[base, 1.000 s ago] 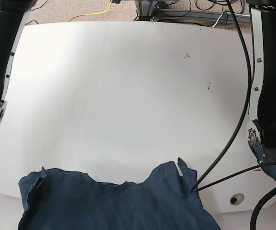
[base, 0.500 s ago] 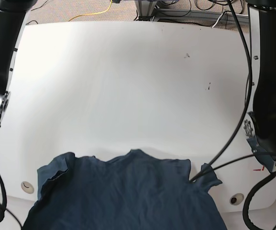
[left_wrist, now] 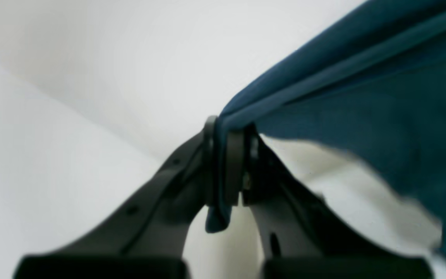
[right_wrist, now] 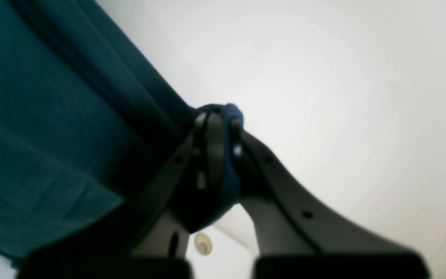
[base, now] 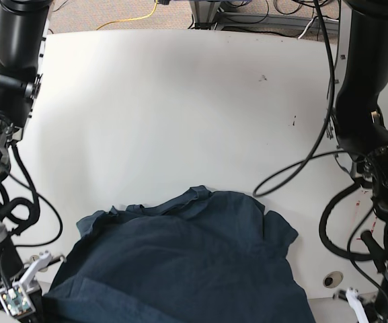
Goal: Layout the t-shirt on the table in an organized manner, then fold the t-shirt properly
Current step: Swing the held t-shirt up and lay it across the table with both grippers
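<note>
The navy t-shirt point(base: 187, 262) lies wrinkled on the white table point(base: 180, 121) at its near edge, with the far hem bunched. In the left wrist view my left gripper point(left_wrist: 227, 166) is shut on a fold of the t-shirt point(left_wrist: 362, 97), which stretches away to the right. In the right wrist view my right gripper point(right_wrist: 219, 155) is shut on a bunched edge of the t-shirt point(right_wrist: 52, 135), which hangs to the left. In the base view both arms reach down at the bottom corners, and white parts of their grippers are in frame.
A round grommet hole point(base: 333, 279) sits at the near right of the table and also shows in the right wrist view point(right_wrist: 203, 243). Red tape marks point(base: 367, 235) lie by the right arm. Dark specks point(base: 263, 78) dot the far right. Cables point(base: 294, 168) loop beside the right-hand arm.
The t-shirt has moved farther up onto the table, its far edge now nearer the middle. Both arms have swung so that more of their lower links show in the base view.
</note>
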Robot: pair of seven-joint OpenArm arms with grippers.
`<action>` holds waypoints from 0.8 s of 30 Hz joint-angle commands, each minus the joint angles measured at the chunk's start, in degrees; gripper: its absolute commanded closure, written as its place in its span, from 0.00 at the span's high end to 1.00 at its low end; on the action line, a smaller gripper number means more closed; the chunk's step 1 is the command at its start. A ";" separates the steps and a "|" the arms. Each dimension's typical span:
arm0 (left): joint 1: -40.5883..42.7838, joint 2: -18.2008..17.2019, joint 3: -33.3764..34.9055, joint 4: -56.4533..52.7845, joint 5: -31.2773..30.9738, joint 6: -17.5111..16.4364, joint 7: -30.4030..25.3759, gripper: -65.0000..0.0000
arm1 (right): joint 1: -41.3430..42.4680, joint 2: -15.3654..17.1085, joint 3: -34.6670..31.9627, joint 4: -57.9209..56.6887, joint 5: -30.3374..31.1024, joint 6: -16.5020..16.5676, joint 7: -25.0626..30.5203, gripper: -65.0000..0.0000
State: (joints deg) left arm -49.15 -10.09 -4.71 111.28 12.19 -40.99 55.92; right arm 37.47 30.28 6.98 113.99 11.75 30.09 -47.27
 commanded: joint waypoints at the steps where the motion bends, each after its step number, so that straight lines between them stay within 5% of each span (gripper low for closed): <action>1: 2.24 -0.51 -0.43 3.84 1.49 0.99 2.14 0.00 | -4.02 -0.08 2.56 2.44 -1.51 -0.42 -0.60 0.00; 10: 15.61 -0.24 -7.82 4.45 1.40 0.99 3.82 0.00 | -17.47 -5.98 10.20 2.88 -1.59 2.92 -0.69 0.00; 24: 36.79 -0.07 -10.63 4.36 1.40 0.99 4.08 0.00 | -31.98 -12.66 11.52 2.88 -1.51 3.80 -0.69 0.00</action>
State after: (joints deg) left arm -13.06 -9.10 -14.72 114.80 10.59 -41.36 59.20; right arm 5.63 17.69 18.15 116.05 11.84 35.20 -48.45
